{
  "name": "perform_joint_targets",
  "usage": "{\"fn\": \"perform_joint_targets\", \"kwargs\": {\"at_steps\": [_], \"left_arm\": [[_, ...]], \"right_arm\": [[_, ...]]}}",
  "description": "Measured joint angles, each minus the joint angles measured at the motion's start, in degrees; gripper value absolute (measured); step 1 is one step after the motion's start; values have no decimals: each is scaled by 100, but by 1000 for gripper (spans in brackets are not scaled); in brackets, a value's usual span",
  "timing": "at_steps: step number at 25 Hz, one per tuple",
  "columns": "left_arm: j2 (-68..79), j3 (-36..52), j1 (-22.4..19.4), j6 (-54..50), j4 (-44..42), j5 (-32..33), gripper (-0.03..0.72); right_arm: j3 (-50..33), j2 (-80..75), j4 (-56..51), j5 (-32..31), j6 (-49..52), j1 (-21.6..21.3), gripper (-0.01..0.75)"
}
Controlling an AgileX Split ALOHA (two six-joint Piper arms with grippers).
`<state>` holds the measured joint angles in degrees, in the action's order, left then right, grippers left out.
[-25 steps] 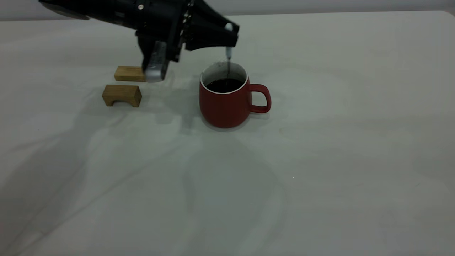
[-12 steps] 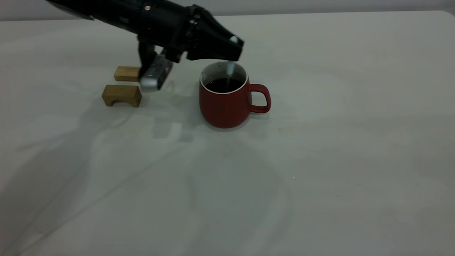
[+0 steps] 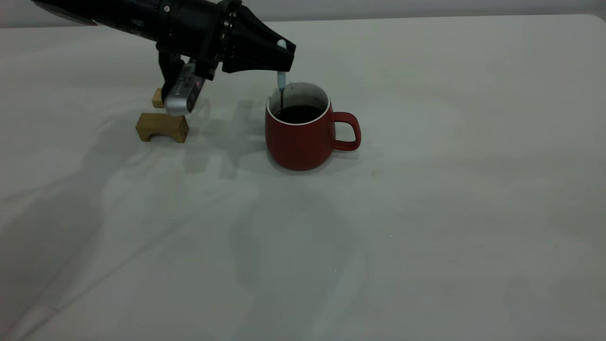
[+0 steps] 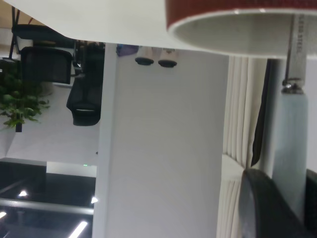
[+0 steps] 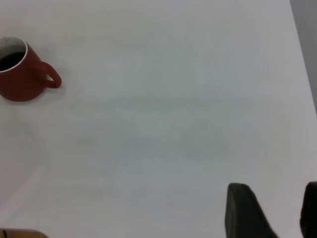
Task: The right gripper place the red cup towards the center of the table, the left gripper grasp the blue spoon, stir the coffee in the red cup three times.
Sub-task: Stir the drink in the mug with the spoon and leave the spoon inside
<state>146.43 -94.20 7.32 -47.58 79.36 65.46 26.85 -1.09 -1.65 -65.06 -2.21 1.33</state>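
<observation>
While the tabletop (image 3: 426,213) lies broad and plain, the red cup (image 3: 303,137) stands near its middle, handle toward the right arm's side. The left pincer (image 3: 282,59) hangs just above the cup's rim, clamped on the blue spoon (image 3: 281,76), which hangs upright with its neck dipping into the coffee (image 3: 298,113) at the cup's left wall. Stirring well likely means circling inside the rim without knocking the wall. The right pincer (image 5: 270,213) is parked well apart, fingers parted and empty. Two wooden blocks (image 3: 162,127) sit left of the cup, under the arm, probably clear of the stirring.
</observation>
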Motion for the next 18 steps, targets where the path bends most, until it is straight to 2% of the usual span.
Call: {"fn": "perform_joint_targets", "kwargs": {"at_steps": [7, 9, 18], "left_arm": [[0, 0, 14, 197, 174, 30, 171], [0, 0, 14, 197, 126, 38, 200], [0, -31, 14, 240, -189, 64, 520]], "right_arm": [[0, 0, 0, 0, 0, 0, 317], [0, 0, 0, 0, 0, 0, 317], [0, 0, 0, 0, 0, 0, 317]]}}
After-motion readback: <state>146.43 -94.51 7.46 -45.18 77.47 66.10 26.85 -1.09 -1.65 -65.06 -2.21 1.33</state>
